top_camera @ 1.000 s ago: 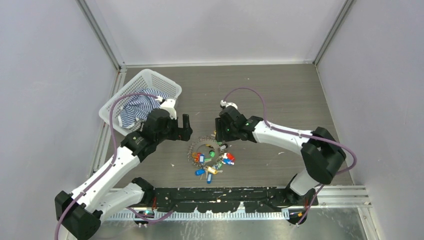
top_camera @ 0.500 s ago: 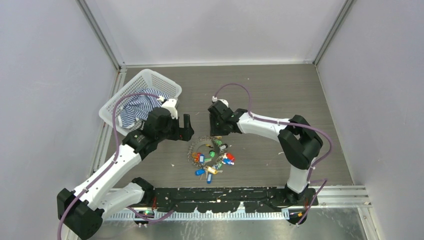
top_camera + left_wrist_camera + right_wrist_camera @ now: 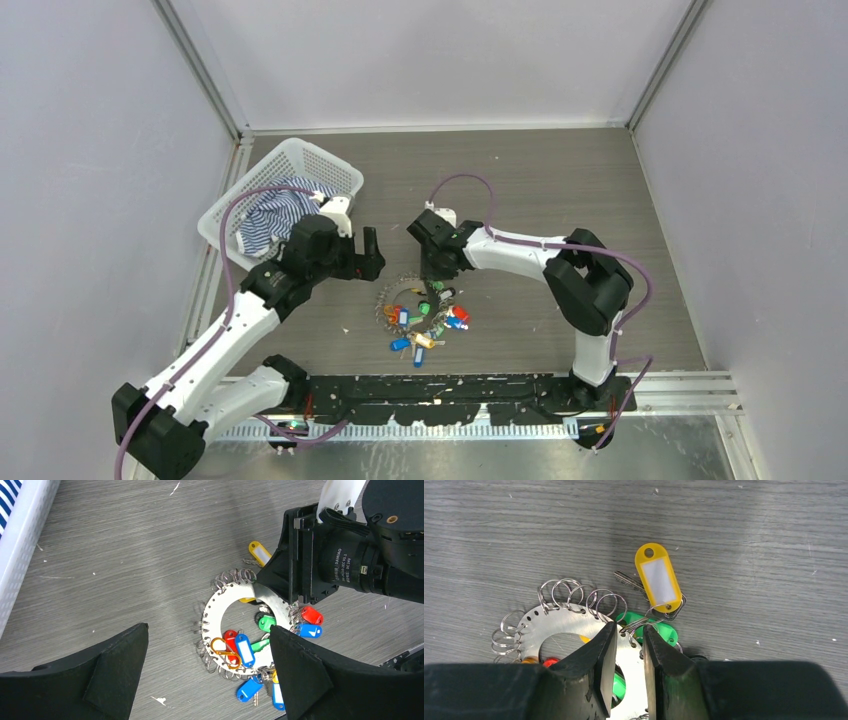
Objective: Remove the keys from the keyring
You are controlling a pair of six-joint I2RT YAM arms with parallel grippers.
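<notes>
— Where do our right fingers stand?
— Our right gripper [image 3: 625, 630] is down at the rim of the keyring [image 3: 555, 624]. Its two fingers are close to each other with only a thin gap. In this gap we see the flat silver plate and one small wire loop. Whether they pinch it, we cannot tell.
— And what lies around them?
— A yellow tag [image 3: 658, 580] lies just beyond the fingertips, flat on the table [image 3: 560, 180]. A green tag [image 3: 664, 630] is at the tip of one finger.
— Our left side?
— On our left gripper [image 3: 208, 628] the fingers are spread wide and hold nothing. The keyring lies between them, beyond the tips. The keys [image 3: 243, 649] with red, blue and green tags gather near one finger.
— Behind it?
— A white basket [image 3: 300, 160] with a striped cloth [image 3: 270, 215].
</notes>
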